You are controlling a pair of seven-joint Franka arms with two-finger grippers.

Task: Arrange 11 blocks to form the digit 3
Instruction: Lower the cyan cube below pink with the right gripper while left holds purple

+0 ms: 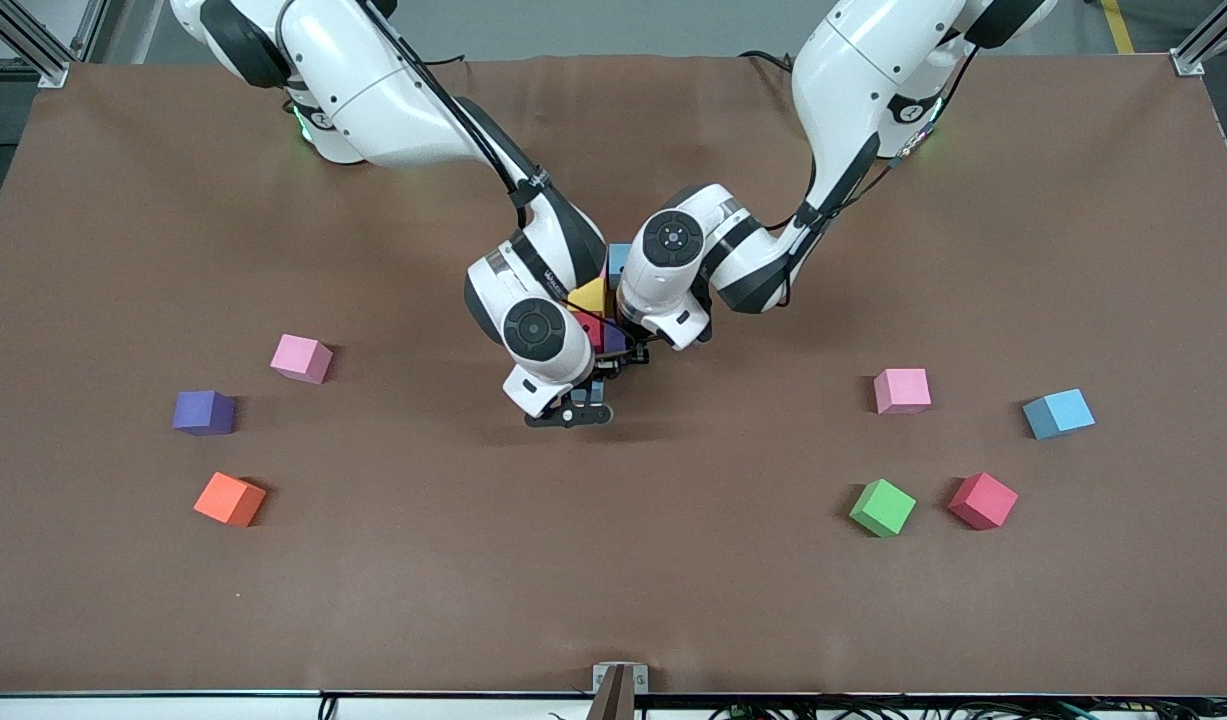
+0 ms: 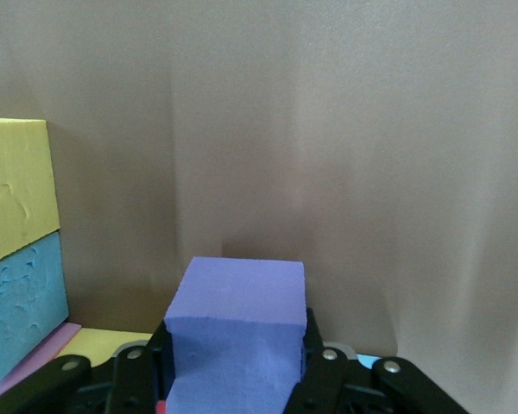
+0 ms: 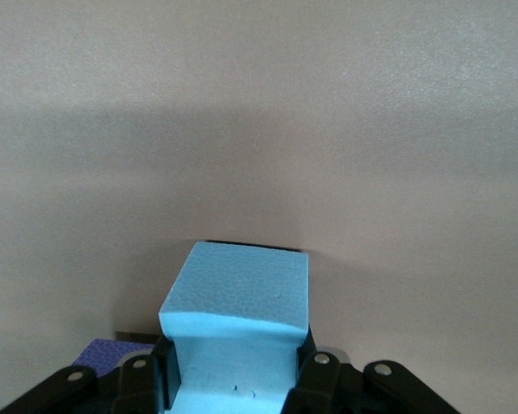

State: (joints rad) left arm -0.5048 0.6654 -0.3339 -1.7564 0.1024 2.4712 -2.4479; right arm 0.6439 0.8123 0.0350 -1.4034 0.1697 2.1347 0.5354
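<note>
Front view showed 7 loose matte foam cubes (image 1: 902, 390) on brown table (image 1: 613, 580), 2 pink, left gripper (image 2: 237, 379) clamped on purple foam cube (image 2: 237, 319), right gripper (image 3: 233, 379) clamped on light-blue foam cube (image 3: 235, 302).

Reached over mid-bench (image 1: 673, 600), wrists nearly touching; left gripper (image 2: 237, 379) clamped on purple block (image 2: 237, 319), right gripper (image 3: 233, 379) on light-blue block (image 3: 237, 302).

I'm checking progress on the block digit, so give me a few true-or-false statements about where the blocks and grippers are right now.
1. The left gripper is shut on a purple block. True.
2. The right gripper is open and holds nothing. False: it is shut on a light blue block.
3. The orange block lies loose toward the right arm's end. True.
4. The green block sits in the central cluster. False: it lies apart, beside the red block.
</note>
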